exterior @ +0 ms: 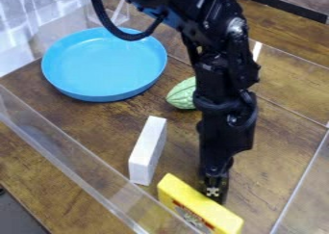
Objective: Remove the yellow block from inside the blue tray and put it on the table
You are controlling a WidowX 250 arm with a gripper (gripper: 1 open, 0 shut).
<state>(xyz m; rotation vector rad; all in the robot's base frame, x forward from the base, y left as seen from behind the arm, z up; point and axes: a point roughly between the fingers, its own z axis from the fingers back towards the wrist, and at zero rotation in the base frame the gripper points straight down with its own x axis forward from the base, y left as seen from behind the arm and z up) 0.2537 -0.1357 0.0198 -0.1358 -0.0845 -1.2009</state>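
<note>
The yellow block (195, 211) stands on its narrow long edge on the table (286, 170) near the front edge, outside the blue tray (103, 63). The tray sits at the back left with nothing in it. My gripper (214, 187) points straight down beside the middle of the block's back long side. Its dark fingertips touch or sit just behind that side, low over the wood. The jaws look open, and the block rests on the table rather than hanging from them.
A plain white block (148, 149) lies left of the gripper. A green object (186, 93) sits beside the tray, partly behind the arm. Clear plastic walls (58, 166) border the front and left of the table.
</note>
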